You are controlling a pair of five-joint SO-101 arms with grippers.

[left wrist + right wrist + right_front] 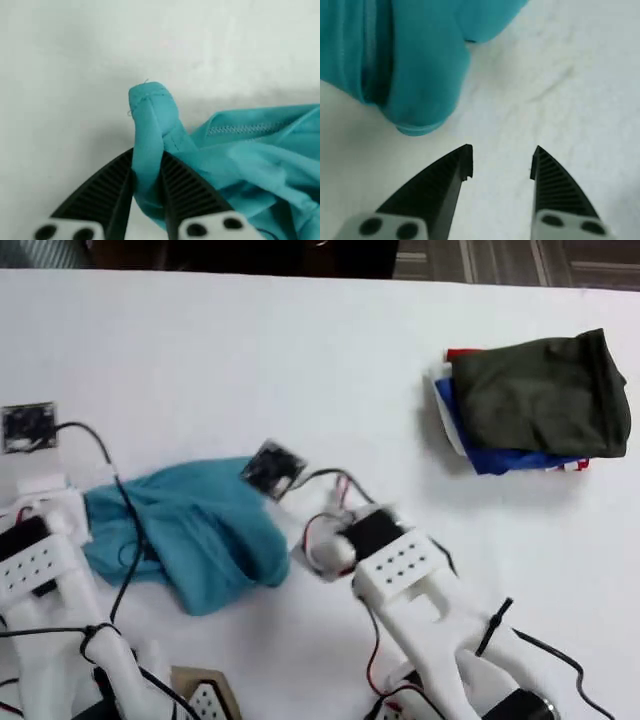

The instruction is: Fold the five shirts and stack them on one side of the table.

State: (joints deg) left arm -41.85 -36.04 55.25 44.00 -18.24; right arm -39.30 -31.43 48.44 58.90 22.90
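your left hand (146,152) pinched a fold of the teal shirt (200,530), crumpled at lower left; your right hand (503,147) hung spread beside it. folded shirts (540,400) sat stacked upper right; likely only this one was left.

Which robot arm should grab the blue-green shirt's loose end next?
Probably right. The right pincer is open beside the teal shirt, while the left pincer is shut on its corner.
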